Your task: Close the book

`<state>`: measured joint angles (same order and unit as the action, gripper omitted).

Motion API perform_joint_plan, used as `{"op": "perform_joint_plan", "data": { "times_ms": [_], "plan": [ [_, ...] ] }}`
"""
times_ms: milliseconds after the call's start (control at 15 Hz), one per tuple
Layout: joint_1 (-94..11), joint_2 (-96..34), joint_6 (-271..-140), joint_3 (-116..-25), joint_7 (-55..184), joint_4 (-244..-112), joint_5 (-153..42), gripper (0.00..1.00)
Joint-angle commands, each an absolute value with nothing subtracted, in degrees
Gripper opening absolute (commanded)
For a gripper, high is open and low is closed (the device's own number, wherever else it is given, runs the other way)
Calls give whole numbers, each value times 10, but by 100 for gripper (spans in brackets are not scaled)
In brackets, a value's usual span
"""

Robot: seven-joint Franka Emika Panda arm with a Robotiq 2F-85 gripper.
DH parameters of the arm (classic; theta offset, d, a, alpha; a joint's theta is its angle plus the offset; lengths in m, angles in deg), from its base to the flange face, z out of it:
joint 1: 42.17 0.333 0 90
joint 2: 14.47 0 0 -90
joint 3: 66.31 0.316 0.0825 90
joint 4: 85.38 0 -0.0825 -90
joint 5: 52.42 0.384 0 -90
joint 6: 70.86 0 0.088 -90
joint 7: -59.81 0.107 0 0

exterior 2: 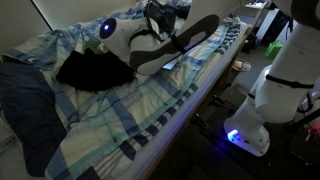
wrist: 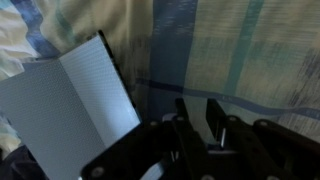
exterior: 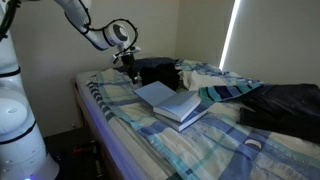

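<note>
The book (exterior: 178, 105) lies open on the plaid bed, pale pages up, on a thick block of pages. In the wrist view two pale pages fill much of the left side. My gripper (exterior: 128, 64) hangs over the bed just beyond the book's far left corner, apart from it. In the wrist view its two fingers (wrist: 200, 115) stand close together over the plaid sheet to the right of the pages, with nothing between them. In an exterior view my arm (exterior 2: 150, 45) hides most of the book.
A black cloth (exterior: 155, 70) (exterior 2: 95, 70) lies just behind the book. A dark cloth (exterior: 285, 105) (exterior 2: 25, 110) lies at the bed's other end. Rumpled plaid bedding (exterior: 225, 80) lies beside the book. The bed edge (exterior: 95, 125) runs near the robot base (exterior 2: 280, 80).
</note>
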<state>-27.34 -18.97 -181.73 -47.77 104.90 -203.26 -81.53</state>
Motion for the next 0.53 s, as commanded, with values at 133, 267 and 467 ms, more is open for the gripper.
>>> {"op": "perform_joint_plan", "data": {
  "times_ms": [133, 267, 467],
  "plan": [
    [-263, -210, -1811, -505, 1011, -1996, -833, 1],
    [-262, -213, -1807, -510, 1007, -1992, -834, 3],
    [-261, -217, -1803, -514, 1007, -1987, -830, 5]
  ]
}}
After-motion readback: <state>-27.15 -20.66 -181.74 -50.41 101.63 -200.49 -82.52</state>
